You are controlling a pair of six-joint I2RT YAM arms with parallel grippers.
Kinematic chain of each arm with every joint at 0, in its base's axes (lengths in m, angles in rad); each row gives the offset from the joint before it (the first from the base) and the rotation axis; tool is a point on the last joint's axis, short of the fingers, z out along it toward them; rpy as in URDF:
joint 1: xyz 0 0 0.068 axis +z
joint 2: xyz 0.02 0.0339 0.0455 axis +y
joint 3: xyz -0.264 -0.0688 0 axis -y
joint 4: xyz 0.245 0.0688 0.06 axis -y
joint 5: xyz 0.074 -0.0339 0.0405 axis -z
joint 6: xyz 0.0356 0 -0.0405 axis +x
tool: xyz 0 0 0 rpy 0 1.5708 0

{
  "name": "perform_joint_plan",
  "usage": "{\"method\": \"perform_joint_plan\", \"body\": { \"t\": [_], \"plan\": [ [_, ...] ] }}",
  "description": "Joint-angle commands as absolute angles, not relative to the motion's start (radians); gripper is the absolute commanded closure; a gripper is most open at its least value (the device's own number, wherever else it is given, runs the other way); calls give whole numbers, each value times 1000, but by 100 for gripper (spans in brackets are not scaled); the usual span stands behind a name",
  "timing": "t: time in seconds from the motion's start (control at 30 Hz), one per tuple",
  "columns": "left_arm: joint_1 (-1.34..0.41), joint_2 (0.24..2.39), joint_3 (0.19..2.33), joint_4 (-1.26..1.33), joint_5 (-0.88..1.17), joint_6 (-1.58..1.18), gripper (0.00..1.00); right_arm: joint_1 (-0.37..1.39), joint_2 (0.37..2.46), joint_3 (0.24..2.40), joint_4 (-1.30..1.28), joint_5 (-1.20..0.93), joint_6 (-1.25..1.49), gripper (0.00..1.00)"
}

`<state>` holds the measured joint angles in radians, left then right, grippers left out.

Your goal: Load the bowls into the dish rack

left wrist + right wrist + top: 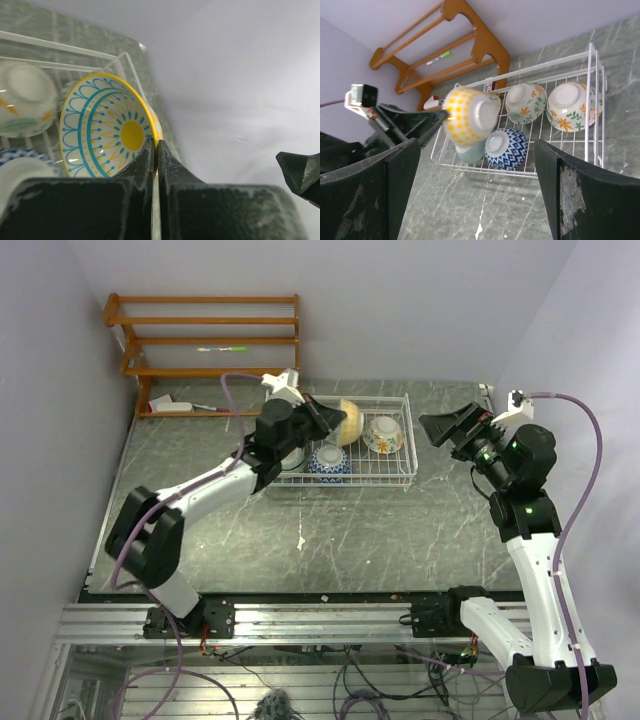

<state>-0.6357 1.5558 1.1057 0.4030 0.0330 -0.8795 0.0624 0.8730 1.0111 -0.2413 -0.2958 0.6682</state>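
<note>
Yellow-checked outside and sunburst-painted within, the held bowl (107, 127) hangs tipped on its side over the dish rack (410, 455), because the left gripper (154, 145) pinches its rim, jaws nearly together with only the thin ceramic wall between them. That edge grip probably lets it go down among the others without the fingers fouling the wires. Inside the rack the blue patterned bowl (506, 148) and two orange floral bowls (526, 102) lie mouth-down, likely to drain; a pale bowl (470, 151) sits partly hidden below. The right gripper (445, 428) hovers apart, right of the rack, jaws wide and empty, seemingly keeping clear
</note>
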Motion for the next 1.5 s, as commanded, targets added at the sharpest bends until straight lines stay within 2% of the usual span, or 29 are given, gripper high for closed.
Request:
{"method": "perform_joint_plan", "body": {
  "t": [0.0, 0.43, 1.47],
  "plan": [
    [-688, 1657, 1227, 688, 94, -930, 93, 51, 853, 1032, -265, -265, 649, 4],
    [-755, 1867, 1239, 890, 128, -1079, 93, 37, 849, 1007, -285, -268, 628, 3],
    [-785, 2142, 1258, 1091, 88, -1233, 93, 28, 850, 956, -291, -289, 608, 3]
  ]
}}
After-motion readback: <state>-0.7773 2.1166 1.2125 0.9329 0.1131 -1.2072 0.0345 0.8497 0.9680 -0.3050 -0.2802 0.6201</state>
